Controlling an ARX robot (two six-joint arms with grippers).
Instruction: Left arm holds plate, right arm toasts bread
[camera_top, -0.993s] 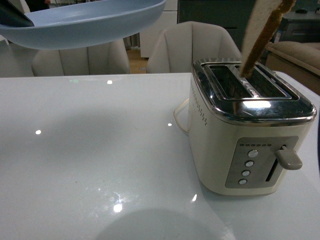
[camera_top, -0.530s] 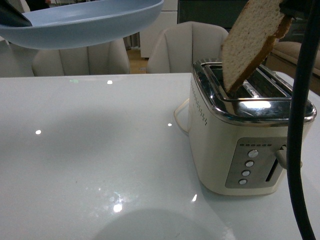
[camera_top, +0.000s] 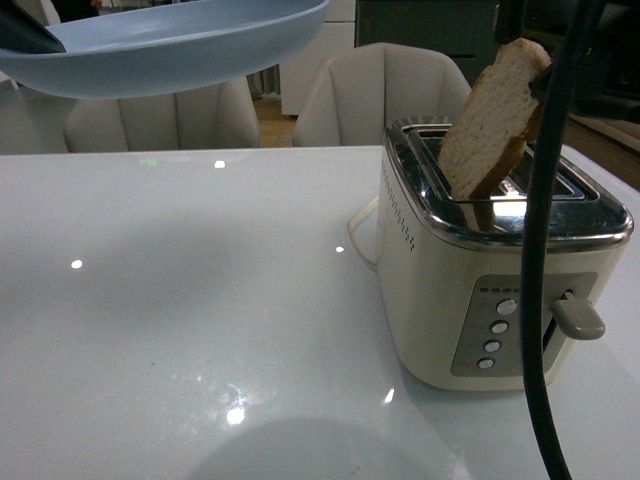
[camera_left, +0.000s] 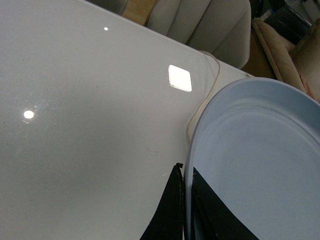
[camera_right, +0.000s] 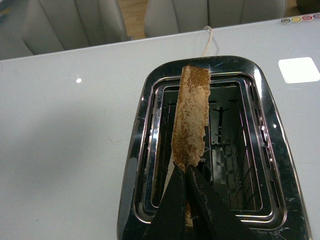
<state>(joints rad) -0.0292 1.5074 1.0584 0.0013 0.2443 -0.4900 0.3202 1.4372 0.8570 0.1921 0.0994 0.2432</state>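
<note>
The right tool (camera_right: 186, 172) is pinched shut on the top end of the bread (camera_top: 490, 120). The bread leans. Its low end is already down in a slot of the toaster (camera_top: 440, 300), and it looks like the slot on the plate's side. From the right wrist, the thin crust edge runs the same way as the long slot, so they line up. I think the next move is straight down, then let go. The leaning bread could catch on the shiny rim.

The bread is light brown and speckled, with a darker round crust. The toaster is cream with a silver top, and its lever (camera_top: 578, 318) looks up.

The left tool (camera_left: 185, 172) is squeezed thin on the rim of the plate (camera_top: 180, 50). The plate is round, pale blue and smooth. It is held high, well apart from the toaster, over the glossy white tabletop (camera_top: 180, 300). A thick black cable (camera_top: 535, 300) hangs in front of the toaster.
</note>
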